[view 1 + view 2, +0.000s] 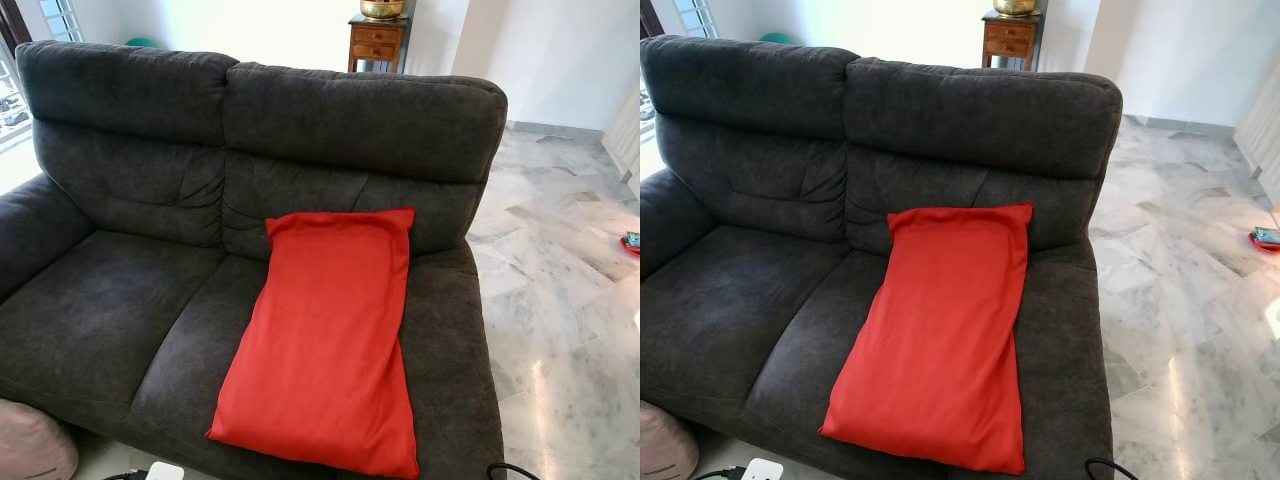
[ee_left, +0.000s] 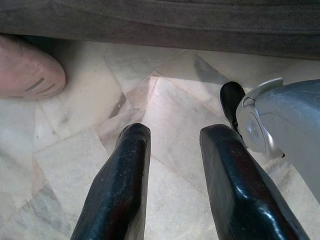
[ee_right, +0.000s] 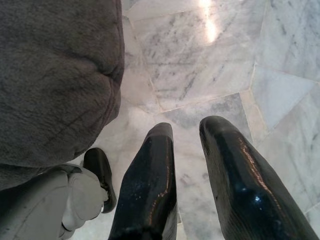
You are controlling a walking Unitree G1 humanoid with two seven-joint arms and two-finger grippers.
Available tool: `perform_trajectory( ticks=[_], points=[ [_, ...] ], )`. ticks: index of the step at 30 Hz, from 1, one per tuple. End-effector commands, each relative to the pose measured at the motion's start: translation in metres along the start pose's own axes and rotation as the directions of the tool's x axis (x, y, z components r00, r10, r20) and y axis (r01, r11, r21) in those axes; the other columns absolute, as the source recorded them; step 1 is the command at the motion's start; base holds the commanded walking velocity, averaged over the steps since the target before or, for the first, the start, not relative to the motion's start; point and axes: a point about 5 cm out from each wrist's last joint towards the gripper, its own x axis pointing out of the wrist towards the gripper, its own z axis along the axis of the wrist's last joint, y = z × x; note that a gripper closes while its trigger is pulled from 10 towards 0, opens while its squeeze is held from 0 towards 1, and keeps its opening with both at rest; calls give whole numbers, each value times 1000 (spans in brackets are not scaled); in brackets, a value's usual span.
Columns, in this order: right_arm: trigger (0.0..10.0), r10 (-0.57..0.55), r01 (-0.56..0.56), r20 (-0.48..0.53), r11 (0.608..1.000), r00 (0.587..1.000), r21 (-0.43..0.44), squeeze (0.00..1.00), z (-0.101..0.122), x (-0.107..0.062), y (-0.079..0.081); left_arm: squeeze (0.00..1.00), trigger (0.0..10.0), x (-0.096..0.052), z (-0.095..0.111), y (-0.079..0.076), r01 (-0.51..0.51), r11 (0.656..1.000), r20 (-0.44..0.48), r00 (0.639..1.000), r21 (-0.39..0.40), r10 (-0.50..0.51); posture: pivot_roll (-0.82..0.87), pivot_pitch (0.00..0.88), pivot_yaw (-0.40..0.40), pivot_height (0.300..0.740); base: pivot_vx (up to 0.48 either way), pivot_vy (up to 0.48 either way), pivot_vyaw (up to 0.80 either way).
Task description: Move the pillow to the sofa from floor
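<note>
Down low, both arms hang idle over the marble floor (image 1: 560,330). The left end effector (image 2: 172,150) points at the tiles in front of the sofa, fingers a narrow gap apart with nothing between them; the right end effector (image 3: 187,145) hangs off the sofa's right end, equally narrow and empty. A pink cushion (image 1: 30,445) lies on the floor at the near left corner. On the dark grey sofa (image 1: 120,280) the red pillow (image 1: 325,340) lies lengthwise on the right seat — its far end leaning against the backrest, its near end at the seat's front edge. Beyond the sofa stands a small wooden side table (image 1: 376,40) — a brass bowl (image 1: 382,8) on top.
</note>
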Motion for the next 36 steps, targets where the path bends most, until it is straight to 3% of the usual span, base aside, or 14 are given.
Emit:
perform_trajectory(
  ticks=[1, 22, 36],
  points=[
    [10000, 3, -3, -3, 1000, 1000, 7, 0, 0, 0, 1, 0, 10000, -1, -3, 4, -2, 1000, -5, 1000, 1, 2, -48, 16, -10, 740, 0, 0, 0],
    [10000, 28, -29, -6, 999, 1000, -38, 0, -1, 0, 6, 0, 10000, -2, -8, -6, 16, 1000, -18, 1000, 6, -16, -53, 0, -11, 740, 0, 0, 0],
    [10000, 38, -38, -3, 999, 999, -35, 0, 0, 0, 9, 0, 10000, -2, -10, -3, 14, 1000, -26, 1000, 1, -14, -53, 16, -12, 740, -276, 0, 0]
  ],
)
